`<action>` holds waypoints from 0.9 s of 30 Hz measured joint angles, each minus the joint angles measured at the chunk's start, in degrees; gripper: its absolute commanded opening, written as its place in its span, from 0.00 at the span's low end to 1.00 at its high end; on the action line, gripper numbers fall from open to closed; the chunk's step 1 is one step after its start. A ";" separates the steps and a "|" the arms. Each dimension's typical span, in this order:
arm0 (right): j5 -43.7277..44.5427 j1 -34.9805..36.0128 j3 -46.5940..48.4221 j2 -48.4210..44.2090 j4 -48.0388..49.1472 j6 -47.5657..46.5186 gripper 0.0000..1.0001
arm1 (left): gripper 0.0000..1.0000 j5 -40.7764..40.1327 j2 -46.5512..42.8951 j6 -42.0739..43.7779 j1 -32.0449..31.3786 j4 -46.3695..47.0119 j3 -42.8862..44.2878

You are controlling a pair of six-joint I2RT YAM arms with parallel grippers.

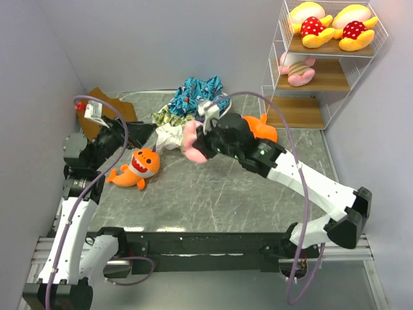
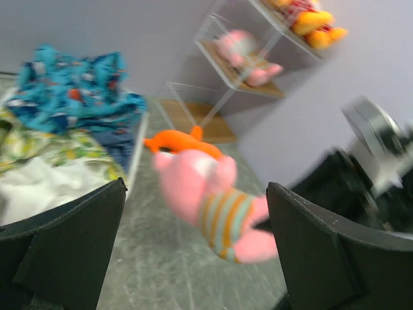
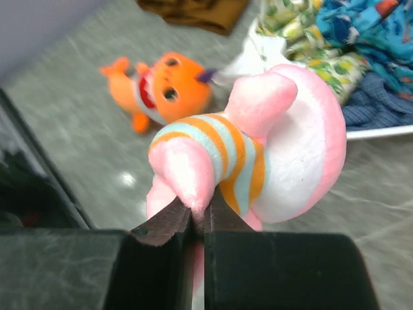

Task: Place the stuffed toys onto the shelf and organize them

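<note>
Right wrist view: right gripper (image 3: 200, 216) clamped on a limb of the pink toy (image 3: 290, 148); carry it far right, high enough to clear the shelf (image 1: 332, 76) wire rim

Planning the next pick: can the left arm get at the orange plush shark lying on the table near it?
Probably yes. The left gripper is open and empty, and the orange plush shark lies uncovered right beside that arm; the right gripper, shut on the pink striped plush toy, is clear of it.
</note>
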 measured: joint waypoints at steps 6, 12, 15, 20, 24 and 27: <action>6.12 4.63 -14.27 -6.69 -2.12 -16.87 0.11 | 0.96 -16.31 -4.07 6.67 0.00 -10.29 -0.24; 14.05 9.31 -26.58 -5.14 -2.05 -32.28 0.03 | 0.96 -31.01 -10.64 11.17 0.00 -14.10 -3.67; 17.00 10.54 -30.62 -2.47 -0.07 -38.99 0.04 | 0.96 -34.12 -12.85 12.26 0.00 -15.19 -4.83; 18.82 12.33 -38.01 -1.90 4.39 -47.28 0.21 | 0.96 -36.79 -13.03 12.63 -0.07 -15.80 -4.83; 17.40 13.99 -39.10 -1.97 3.56 -49.00 0.41 | 0.96 -38.23 -13.18 12.87 -0.07 -16.20 -4.83; 15.28 14.53 -38.34 -2.03 1.16 -48.33 0.48 | 0.96 -38.56 -13.25 12.98 -0.07 -16.31 -4.83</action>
